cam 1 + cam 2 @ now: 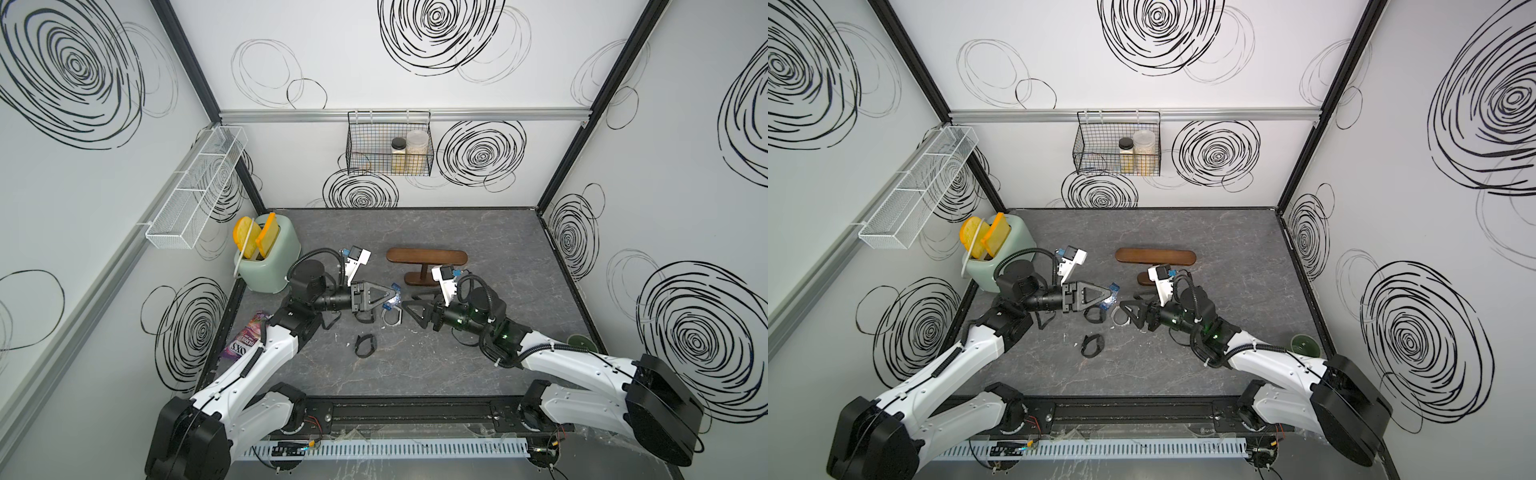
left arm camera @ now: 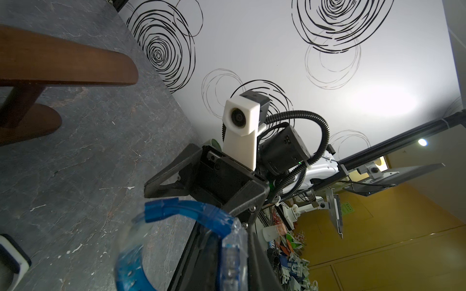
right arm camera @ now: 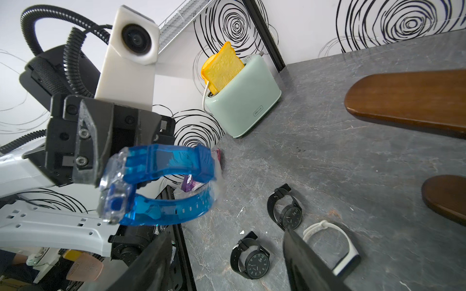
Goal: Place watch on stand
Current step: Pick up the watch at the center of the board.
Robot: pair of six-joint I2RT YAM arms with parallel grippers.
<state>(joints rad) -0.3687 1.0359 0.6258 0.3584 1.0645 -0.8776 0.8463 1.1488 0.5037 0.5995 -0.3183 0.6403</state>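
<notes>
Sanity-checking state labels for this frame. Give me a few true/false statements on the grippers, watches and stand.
1. The left gripper holds the blue watch. True.
2. A watch hangs on the stand. False: its bar is bare.
3. The right gripper grips a black watch. False: its jaws stand open and empty; both black watches lie on the table.
4. The toaster holds toast. True.
5. The white watch lies on the table. True.
</notes>
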